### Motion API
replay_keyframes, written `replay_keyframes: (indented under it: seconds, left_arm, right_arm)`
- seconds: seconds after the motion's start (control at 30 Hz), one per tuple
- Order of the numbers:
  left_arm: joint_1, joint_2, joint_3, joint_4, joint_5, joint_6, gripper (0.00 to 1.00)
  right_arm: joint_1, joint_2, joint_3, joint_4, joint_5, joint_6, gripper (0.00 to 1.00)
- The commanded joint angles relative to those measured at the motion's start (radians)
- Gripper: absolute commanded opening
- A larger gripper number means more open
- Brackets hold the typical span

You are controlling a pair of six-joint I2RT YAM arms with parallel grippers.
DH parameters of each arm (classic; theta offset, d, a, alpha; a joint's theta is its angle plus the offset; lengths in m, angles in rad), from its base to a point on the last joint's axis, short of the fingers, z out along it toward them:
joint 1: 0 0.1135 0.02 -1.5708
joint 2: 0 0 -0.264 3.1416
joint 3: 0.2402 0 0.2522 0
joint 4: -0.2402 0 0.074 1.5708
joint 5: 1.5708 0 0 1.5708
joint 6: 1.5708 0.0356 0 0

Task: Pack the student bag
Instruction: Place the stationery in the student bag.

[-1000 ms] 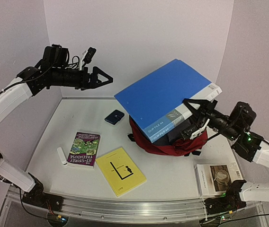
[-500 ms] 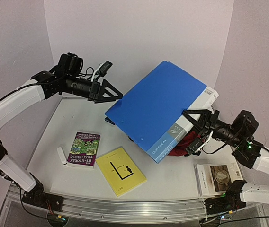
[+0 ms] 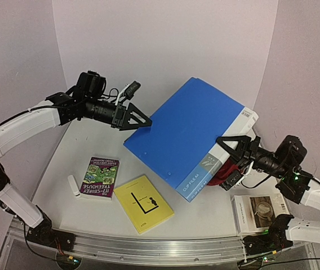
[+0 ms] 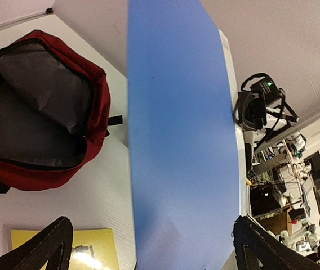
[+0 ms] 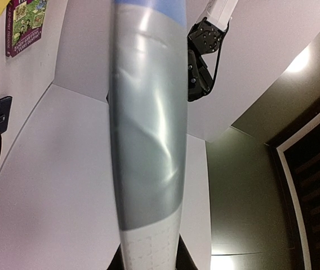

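Observation:
A large blue clip file (image 3: 185,135) hangs tilted in the air over the table's middle, and my right gripper (image 3: 231,147) is shut on its grey-and-white spine end (image 5: 149,140). The student bag (image 4: 41,112) is dark red and lies open, showing grey lining. In the top view the file hides all but a red strip of the bag (image 3: 226,170). My left gripper (image 3: 139,120) stands open at the file's upper left edge, not closed on it. In the left wrist view the file's blue cover (image 4: 177,140) fills the space ahead of the left gripper (image 4: 151,250).
A purple storybook (image 3: 100,176), a yellow book (image 3: 143,203) and a small white object (image 3: 73,186) lie front left. A pale book (image 3: 261,212) lies front right by the right arm's base. A dark wallet (image 5: 2,112) sits further back.
The right gripper has swung the file down and to the left, covering most of the bag. The left arm has moved right and down, up to the file's edge, jaws still open.

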Motion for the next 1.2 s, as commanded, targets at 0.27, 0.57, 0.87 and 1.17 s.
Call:
replay_keyframes:
  seconds: [0.27, 0.57, 0.87, 1.17]
  left_arm:
    - [0.001, -0.242, -0.469, 0.694, -0.323, -0.473, 1.00]
    - [-0.087, -0.075, -0.566, 1.100, -0.313, -0.651, 1.00]
    - [-0.109, 0.052, -0.551, 1.359, -0.260, -0.759, 0.78]
    - [-0.116, 0.136, -0.506, 1.456, -0.246, -0.826, 0.55]
  right_arm:
    - [0.006, 0.113, -0.053, 0.394, 0.219, -0.212, 0.00]
    - [0.019, 0.214, -0.042, 0.521, 0.339, -0.203, 0.00]
    - [0.031, 0.303, -0.024, 0.609, 0.423, -0.201, 0.00]
    - [0.053, 0.401, 0.018, 0.699, 0.497, -0.177, 0.00]
